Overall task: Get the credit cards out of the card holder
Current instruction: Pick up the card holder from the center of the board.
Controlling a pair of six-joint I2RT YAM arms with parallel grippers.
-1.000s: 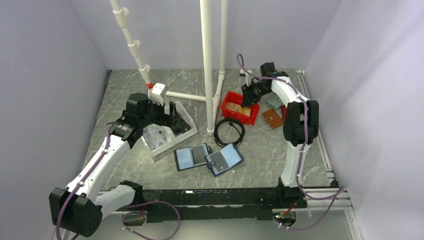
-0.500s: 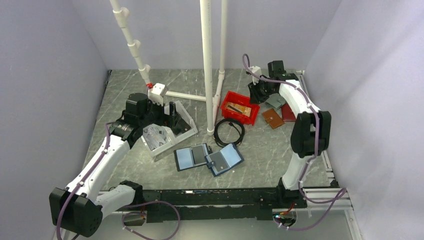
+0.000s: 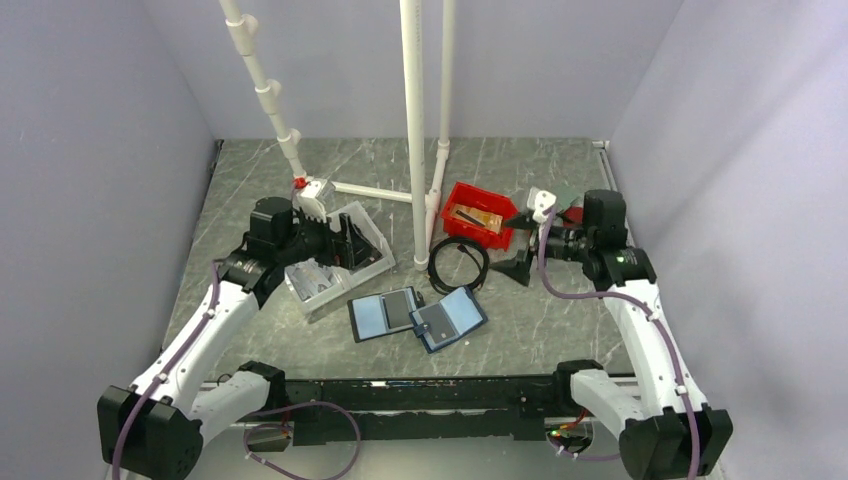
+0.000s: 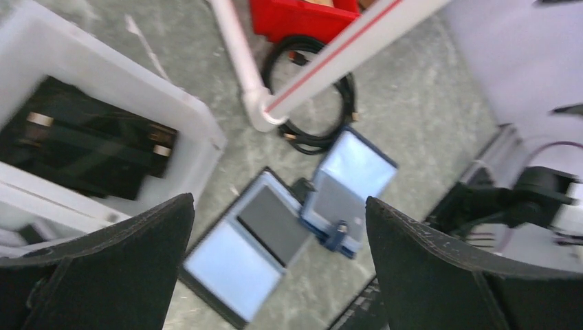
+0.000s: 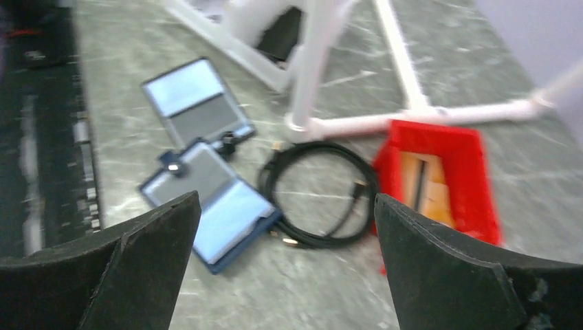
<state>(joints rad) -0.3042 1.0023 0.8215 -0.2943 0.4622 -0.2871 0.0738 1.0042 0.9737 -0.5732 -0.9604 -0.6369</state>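
The navy-blue card holder [image 3: 448,318] lies open on the table at front centre, light-blue inside, with its small tab toward the left. It also shows in the left wrist view [image 4: 347,187] and the right wrist view [image 5: 206,199]. A gold-orange credit card [image 3: 478,216] lies in the red bin [image 3: 462,194], and the right wrist view shows that card [image 5: 427,182] too. My right gripper [image 3: 520,245] hangs open and empty, right of the cable and level with the bin. My left gripper [image 3: 345,245] is open and empty over the white tray [image 3: 372,232].
A black-edged folio [image 3: 385,313] with light-blue and grey panels lies just left of the card holder. A coiled black cable [image 3: 458,265] sits between the holder and the red bin. White pipe uprights [image 3: 415,130] stand at centre back, with a floor bar [image 3: 370,190].
My right arm has lifted and drawn back, still by the red bin, and its gripper has opened wide. The left arm has shifted slightly.
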